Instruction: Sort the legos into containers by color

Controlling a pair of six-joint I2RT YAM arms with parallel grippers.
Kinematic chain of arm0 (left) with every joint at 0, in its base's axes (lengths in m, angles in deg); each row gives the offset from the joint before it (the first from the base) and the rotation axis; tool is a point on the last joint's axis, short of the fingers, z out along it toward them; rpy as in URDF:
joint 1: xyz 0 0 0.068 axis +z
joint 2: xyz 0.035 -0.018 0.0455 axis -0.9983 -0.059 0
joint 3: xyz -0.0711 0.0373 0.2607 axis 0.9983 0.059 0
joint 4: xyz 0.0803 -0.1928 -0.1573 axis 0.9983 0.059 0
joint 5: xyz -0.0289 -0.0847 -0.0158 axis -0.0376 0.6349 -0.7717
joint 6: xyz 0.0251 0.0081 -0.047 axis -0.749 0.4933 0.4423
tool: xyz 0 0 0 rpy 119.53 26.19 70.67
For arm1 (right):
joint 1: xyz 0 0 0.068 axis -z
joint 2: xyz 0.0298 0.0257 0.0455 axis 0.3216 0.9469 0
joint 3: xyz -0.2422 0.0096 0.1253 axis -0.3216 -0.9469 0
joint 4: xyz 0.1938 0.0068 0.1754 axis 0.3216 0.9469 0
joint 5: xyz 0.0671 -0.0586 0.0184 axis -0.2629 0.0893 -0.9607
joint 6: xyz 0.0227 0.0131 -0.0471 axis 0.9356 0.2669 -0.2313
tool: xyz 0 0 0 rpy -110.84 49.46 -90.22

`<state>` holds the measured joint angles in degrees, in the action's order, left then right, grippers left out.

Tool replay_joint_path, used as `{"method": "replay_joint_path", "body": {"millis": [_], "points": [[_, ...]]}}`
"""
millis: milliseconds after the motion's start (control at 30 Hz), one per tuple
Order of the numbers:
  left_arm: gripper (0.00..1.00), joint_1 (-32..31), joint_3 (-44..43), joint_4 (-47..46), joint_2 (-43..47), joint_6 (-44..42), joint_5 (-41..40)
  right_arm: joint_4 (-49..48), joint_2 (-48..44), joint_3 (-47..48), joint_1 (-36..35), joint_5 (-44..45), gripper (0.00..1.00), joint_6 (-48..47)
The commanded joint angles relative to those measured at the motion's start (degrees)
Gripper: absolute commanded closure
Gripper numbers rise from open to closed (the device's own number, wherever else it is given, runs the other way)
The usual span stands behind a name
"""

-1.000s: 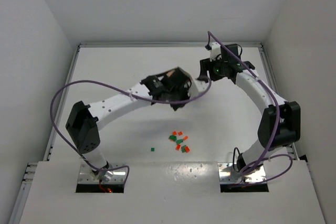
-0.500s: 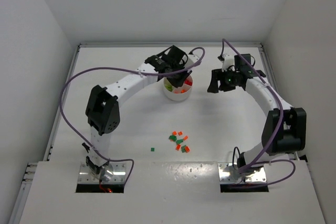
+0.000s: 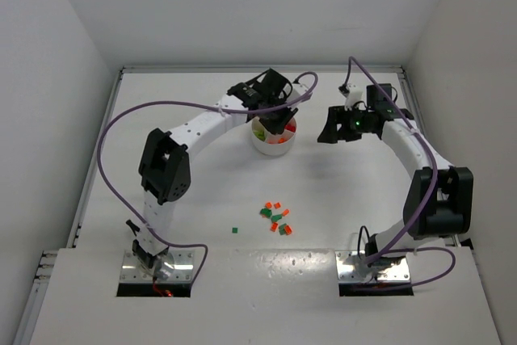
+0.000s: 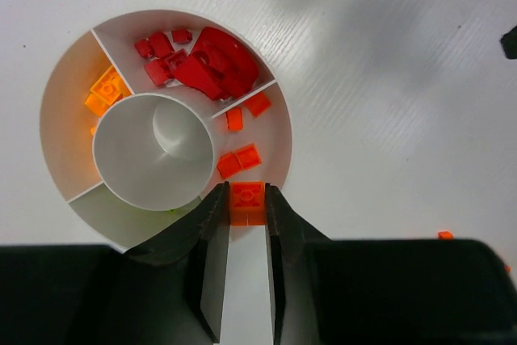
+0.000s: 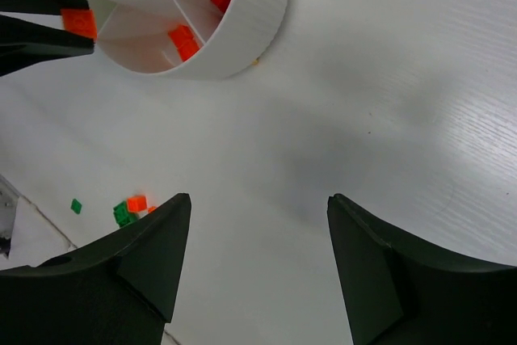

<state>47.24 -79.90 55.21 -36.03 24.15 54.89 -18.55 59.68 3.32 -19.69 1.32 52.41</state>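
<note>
The left gripper's fingers pinch 1 orange brick right over the white dish's outer rim, above the wedge holding 4 orange bricks; it probably needs nudging hubward. The next wedge holds red bricks. The right gripper gapes empty, right of the dish. Loose legos lie nearer on the tabletop.

Left gripper hides near rim of dish (greenish wedge).

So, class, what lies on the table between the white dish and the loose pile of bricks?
Nothing: in the top view the table is bare between the dish and the pile.
</note>
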Motion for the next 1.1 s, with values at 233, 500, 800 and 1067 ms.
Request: {"method": "replay_joint_path", "body": {"millis": [233,500,800,1067], "points": [[0.63,0.62,-5.2,1.31,-2.19,-1.2,-2.45,5.45,-4.42,-1.81,-1.53,-2.61,0.42,-11.01],[0.54,5.0,-6.96,0.35,1.05,1.16,4.83,17.23,-3.52,1.01,-7.58,0.99,0.53,-23.13],[0.28,16.96,0.6,-11.17,15.82,7.84,8.01,23.99,-7.41,-2.69,-26.98,3.38,0.5,-35.79],[0.0,20.04,5.69,-8.8,20.47,9.78,6.44,32.52,-0.57,1.08,-44.94,3.64,0.4,-47.31]]}}
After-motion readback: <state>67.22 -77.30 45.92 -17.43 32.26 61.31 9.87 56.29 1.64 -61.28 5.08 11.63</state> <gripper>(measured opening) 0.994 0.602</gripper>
